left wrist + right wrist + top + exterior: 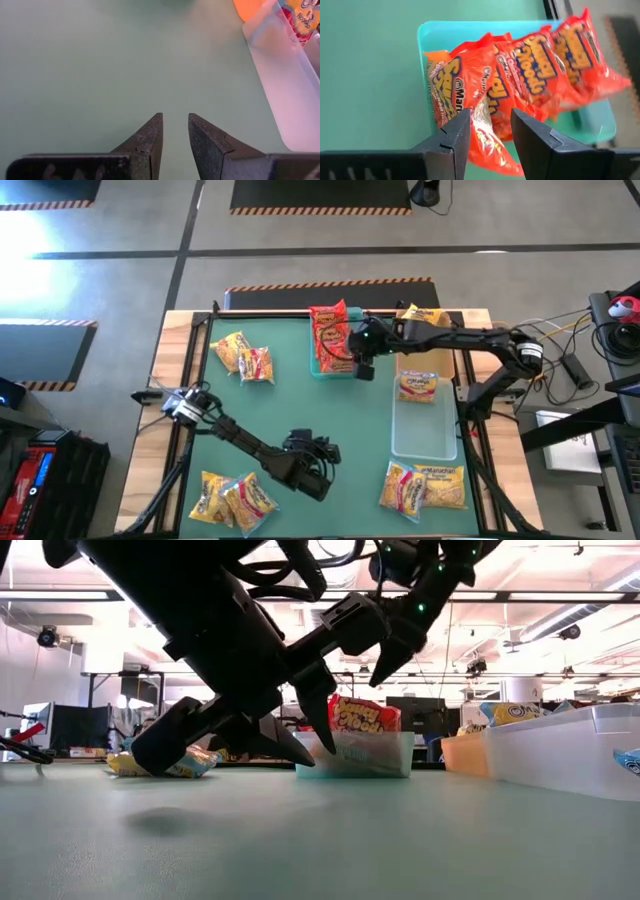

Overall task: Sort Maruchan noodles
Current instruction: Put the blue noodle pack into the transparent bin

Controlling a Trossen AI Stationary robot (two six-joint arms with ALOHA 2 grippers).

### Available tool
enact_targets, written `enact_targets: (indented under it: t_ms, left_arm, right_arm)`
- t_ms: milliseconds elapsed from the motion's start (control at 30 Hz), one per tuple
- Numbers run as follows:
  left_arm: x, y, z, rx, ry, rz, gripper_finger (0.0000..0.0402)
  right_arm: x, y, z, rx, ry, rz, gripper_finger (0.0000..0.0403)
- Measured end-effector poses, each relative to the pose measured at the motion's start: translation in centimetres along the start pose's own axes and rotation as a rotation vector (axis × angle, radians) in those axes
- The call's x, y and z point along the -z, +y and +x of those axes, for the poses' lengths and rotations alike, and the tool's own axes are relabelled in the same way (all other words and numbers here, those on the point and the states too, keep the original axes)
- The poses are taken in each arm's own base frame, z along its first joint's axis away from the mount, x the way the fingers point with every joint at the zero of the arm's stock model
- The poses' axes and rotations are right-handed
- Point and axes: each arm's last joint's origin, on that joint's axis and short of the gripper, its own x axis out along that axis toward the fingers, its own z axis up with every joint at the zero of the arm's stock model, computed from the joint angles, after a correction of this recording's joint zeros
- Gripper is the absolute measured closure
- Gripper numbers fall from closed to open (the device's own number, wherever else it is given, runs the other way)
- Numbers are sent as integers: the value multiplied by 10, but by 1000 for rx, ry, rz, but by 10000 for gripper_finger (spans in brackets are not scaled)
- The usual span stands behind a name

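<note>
Right hand (490,125), fingers parted w/ nothing gripped, hovers over red crinkly plastic noodle packets (520,75) in teal rectangular tray (427,37): lift straight up; left hand (175,127) idles part-open, empty, above desk (75,75).

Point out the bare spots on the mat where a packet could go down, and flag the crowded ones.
Free: the mat's middle, between the teal tray and the left hand; also the clear tray's near end. Crowded: the teal tray, stuffed with red packets under the right hand.

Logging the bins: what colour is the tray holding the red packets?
Teal tray, clearest in the right wrist view.
</note>
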Motion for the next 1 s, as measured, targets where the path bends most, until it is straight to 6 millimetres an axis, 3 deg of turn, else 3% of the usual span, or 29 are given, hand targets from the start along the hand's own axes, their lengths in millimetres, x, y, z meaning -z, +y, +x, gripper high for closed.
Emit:
enact_targets:
  t_ms: [167, 300, 467, 733, 1000]
  left_arm:
    - [3, 5, -5, -13, -1, -14, 326]
    - [4, 7, -13, -20, 7, 2, 326]
    - [-2, 7, -28, -50, 66, 86, 326]
    - [-12, -2, -44, -25, 191, 416, 326]
    - [-1, -12, -51, 114, 290, 573, 326]
  right_arm:
    - [-2, 7, -13, -230, 21, 143, 276]
    - [1, 31, -25, -441, 16, 214, 286]
    - [10, 72, -48, -455, 35, 221, 297]
    - [40, 143, -72, -388, 111, 325, 310]
    - [73, 213, -89, -439, 277, 518, 310]
